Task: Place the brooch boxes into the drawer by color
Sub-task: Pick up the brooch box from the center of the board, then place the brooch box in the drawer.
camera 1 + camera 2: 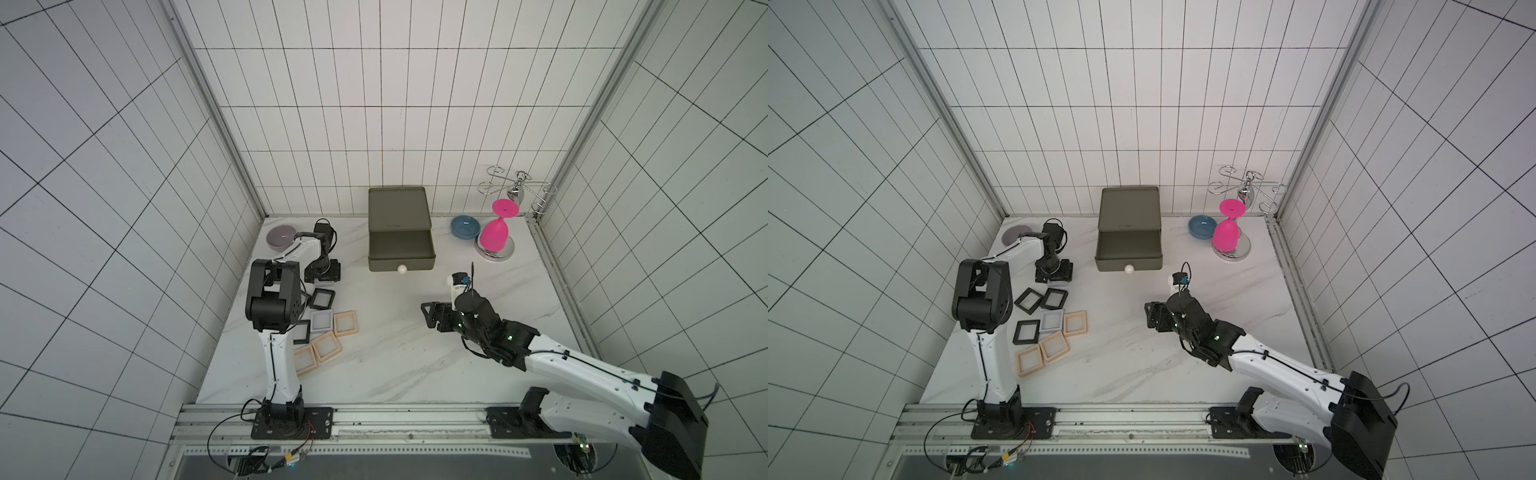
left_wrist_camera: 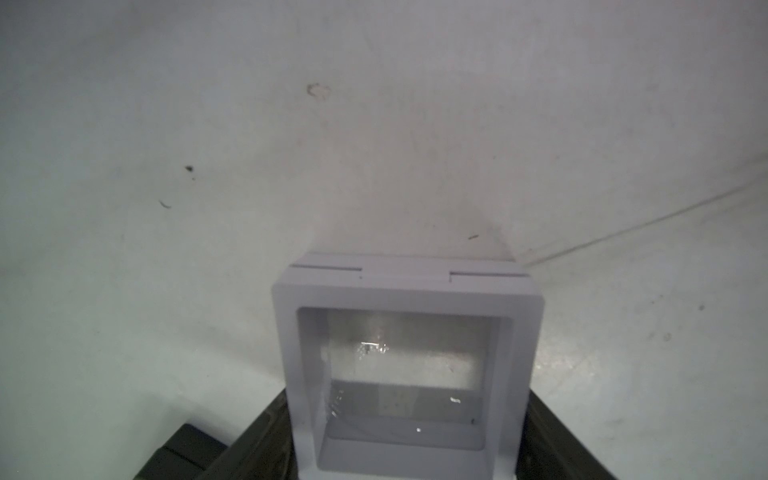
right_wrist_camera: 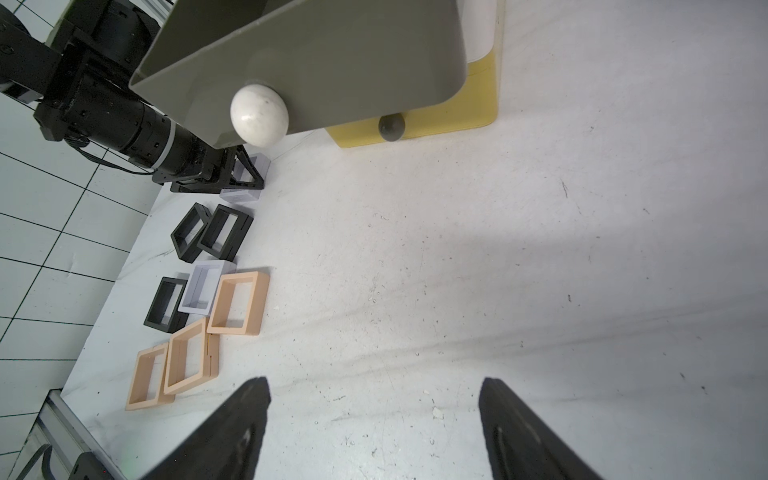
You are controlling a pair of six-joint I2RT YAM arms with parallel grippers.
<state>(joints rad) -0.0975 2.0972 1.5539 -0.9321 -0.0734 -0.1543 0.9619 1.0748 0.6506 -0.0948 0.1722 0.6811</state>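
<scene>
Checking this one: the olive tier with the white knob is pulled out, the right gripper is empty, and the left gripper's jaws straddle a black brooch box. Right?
Not quite: the box between the jaws of the left gripper is white, not black, as the left wrist view shows. The olive tier is pulled out, and the right gripper is empty, jaws apart.

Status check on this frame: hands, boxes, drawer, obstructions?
Left hand straddling white brooch box, grip unconfirmed. Right hand open, empty, mid-table. Olive drawer tier open, empty. Nothing blocking.
</scene>
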